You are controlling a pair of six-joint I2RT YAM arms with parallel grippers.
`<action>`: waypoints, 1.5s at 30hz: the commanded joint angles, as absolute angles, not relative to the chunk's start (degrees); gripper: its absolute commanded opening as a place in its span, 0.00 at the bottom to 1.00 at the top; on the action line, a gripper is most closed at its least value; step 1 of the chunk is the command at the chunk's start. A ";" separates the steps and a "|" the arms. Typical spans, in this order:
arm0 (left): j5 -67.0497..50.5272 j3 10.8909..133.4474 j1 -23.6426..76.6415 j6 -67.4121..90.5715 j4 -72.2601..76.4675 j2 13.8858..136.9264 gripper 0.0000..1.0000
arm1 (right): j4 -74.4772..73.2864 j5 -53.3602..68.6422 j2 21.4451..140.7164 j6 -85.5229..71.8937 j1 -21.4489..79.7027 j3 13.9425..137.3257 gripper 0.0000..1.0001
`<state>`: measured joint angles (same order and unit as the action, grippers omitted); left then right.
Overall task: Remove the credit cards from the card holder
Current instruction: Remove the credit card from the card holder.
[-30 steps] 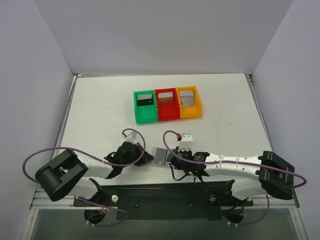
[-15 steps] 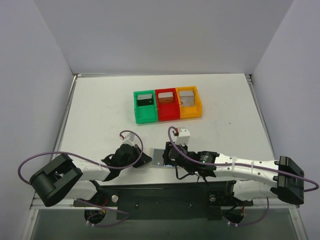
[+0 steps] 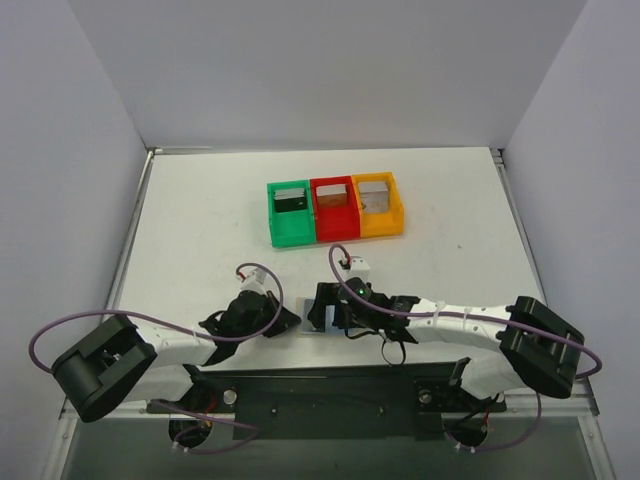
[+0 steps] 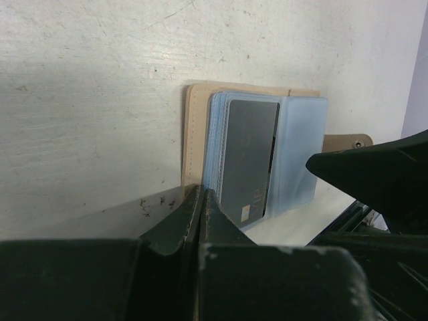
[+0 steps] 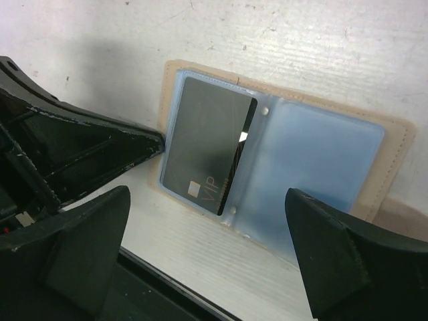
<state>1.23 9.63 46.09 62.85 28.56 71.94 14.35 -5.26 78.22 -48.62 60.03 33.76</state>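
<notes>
The card holder [image 5: 281,160] lies open on the table near the front edge, tan border round bluish sleeves. A dark grey credit card [image 5: 204,144] marked VIP sits in its left sleeve; it also shows as a dark credit card [image 4: 249,160] in the left wrist view. My left gripper [image 4: 200,195] is shut, pinching the card holder's tan edge [image 4: 192,134]. My right gripper [image 5: 214,257] hangs open just above the holder's near edge, nothing between its fingers [image 5: 80,247]. From above, both grippers meet at the card holder [image 3: 313,318].
Green [image 3: 290,228], red [image 3: 335,225] and orange [image 3: 380,222] bins stand in a row behind, each with a card standing inside. A black rail [image 3: 320,390] runs along the table's front edge, right below the holder.
My right gripper has gone from shut to wide open and shifted left over the card holder. The left gripper has stayed shut at the holder's left edge.
</notes>
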 commanded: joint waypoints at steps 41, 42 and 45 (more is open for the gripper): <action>2.90 8.44 46.32 60.47 23.55 68.38 0.00 | 47.02 11.16 86.84 -54.49 52.03 22.85 0.47; 2.81 8.44 46.41 60.38 23.55 68.47 0.00 | 47.46 11.25 87.10 -54.93 51.94 22.50 0.47; 3.16 8.17 46.32 60.38 23.38 68.64 0.00 | 48.25 11.25 87.01 -55.11 51.51 21.89 0.47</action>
<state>1.54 9.02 46.09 61.71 25.21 68.69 44.21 10.39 86.76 -54.19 52.23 22.90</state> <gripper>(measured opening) 0.038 0.465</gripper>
